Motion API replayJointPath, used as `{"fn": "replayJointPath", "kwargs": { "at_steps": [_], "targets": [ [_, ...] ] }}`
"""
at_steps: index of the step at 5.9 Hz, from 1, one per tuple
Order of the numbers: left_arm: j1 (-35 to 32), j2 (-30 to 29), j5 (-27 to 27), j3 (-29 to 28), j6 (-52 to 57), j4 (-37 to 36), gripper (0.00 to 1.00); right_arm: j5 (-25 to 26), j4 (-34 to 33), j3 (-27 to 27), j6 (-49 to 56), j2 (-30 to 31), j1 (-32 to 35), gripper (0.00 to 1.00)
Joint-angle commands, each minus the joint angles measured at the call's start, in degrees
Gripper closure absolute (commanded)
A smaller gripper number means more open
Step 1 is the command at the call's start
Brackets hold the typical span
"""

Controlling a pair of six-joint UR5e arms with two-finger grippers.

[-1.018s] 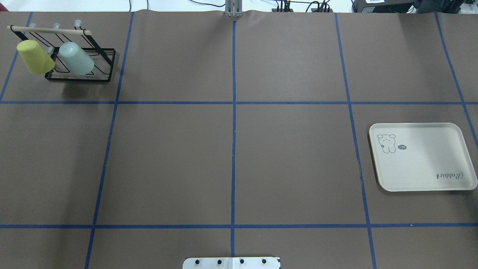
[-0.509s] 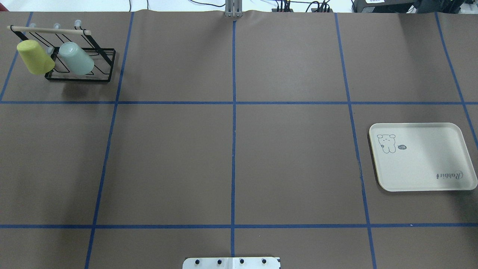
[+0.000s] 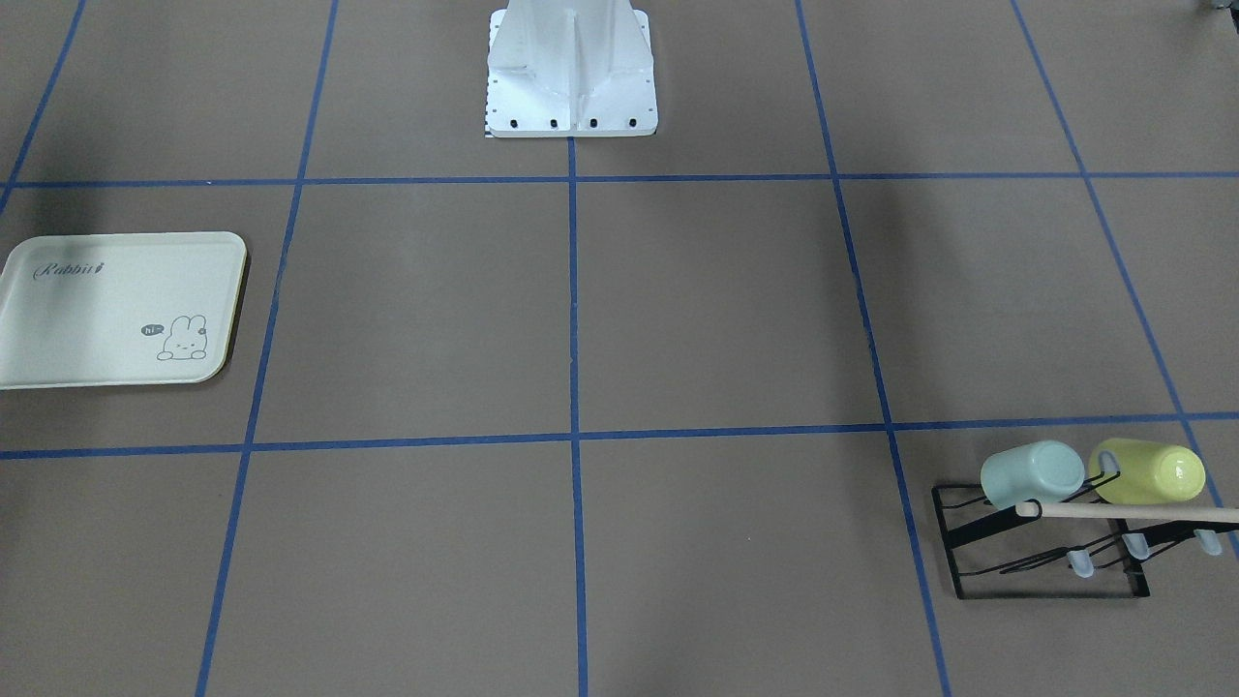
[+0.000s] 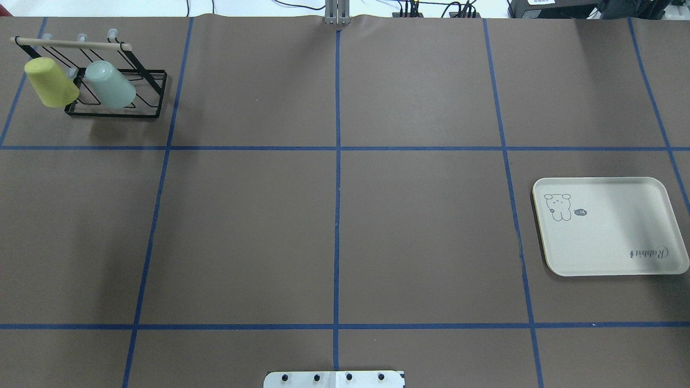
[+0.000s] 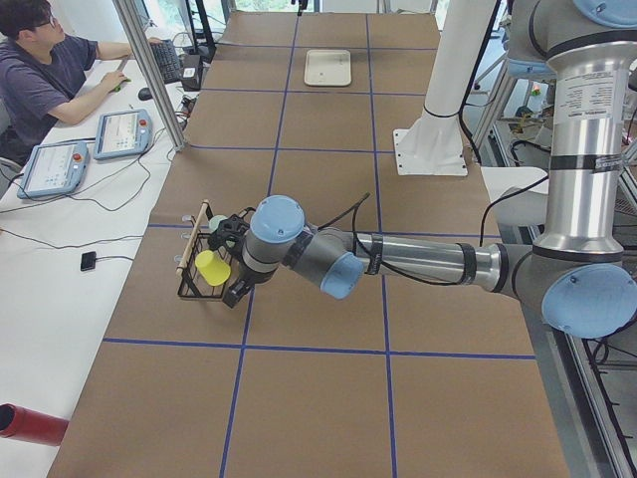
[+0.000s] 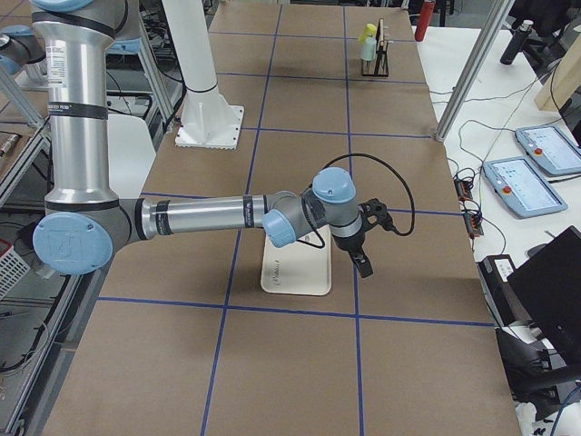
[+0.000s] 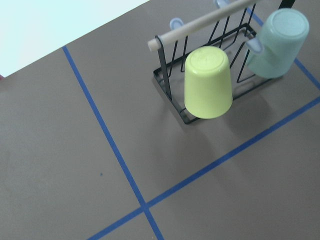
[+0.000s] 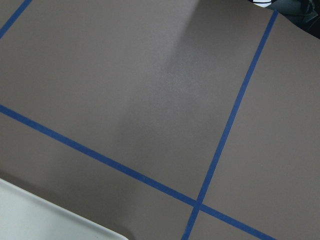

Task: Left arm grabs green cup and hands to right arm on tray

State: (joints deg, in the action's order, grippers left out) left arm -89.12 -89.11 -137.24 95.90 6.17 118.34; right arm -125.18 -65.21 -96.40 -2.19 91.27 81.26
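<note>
Here is the table, brown-topped and squared off in blue tape, filling the overhead view; the left arm stretches long and level across its own end, wrist turned toward the corner; the right arm mirrors it at the opposite end, forearm flat above the surface; between them the white pedestal stands bolted at the robot's edge.

Over to the tray; it lies flat on the robot's right side, cream, rim up, bunny drawing at one corner and "Rabbit" script at the other, nothing on it; well apart from it, in the far left corner square, sits the black wire rack, a wooden bar across its top.

And there is the green cup; it hangs mouth-down and tilted on a prong of that rack, base up toward the cameras, on the side nearer the table's middle; the yellow-green cup hangs just beside it on the outer side, tilted the same way.

Now the left gripper; it hangs near the rack, fingers pointing down, and its wrist camera looks down on both cups from a little way off; its jaws stand wide open; the right gripper points down close to the tray's edge without touching it, and its jaws stand wide open too.
</note>
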Motion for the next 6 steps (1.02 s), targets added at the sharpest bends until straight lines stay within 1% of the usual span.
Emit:
{"fn": "replayJointPath", "kwargs": {
  "at_steps": [1,2,3,5,6],
  "targets": [
    [0.43,-0.88,-2.59,0.25,-3.94,2.84,0.0,-0.15,2.53,0.51,-0.71,-0.04,-1.96,0.0],
    [5.66,-2.28,-2.69,0.16,-10.76,4.6,0.0,-0.06,2.72,0.51,-0.71,-0.04,-3.64,0.0],
    [9.63,-5.34,-2.16,-0.36,-19.53,4.62,0.0,-0.06,2.81,0.51,-0.71,-0.13,-3.74,0.0],
    [14.83,-9.3,-1.55,-0.8,-30.9,4.35,0.0,0.02,2.81,0.51,-0.63,-0.13,-3.92,0.0],
    [16.68,-11.59,3.68,-1.24,-35.31,4.09,0.0,0.02,2.81,0.51,-0.63,-0.13,-4.0,0.0]
  ]
}}
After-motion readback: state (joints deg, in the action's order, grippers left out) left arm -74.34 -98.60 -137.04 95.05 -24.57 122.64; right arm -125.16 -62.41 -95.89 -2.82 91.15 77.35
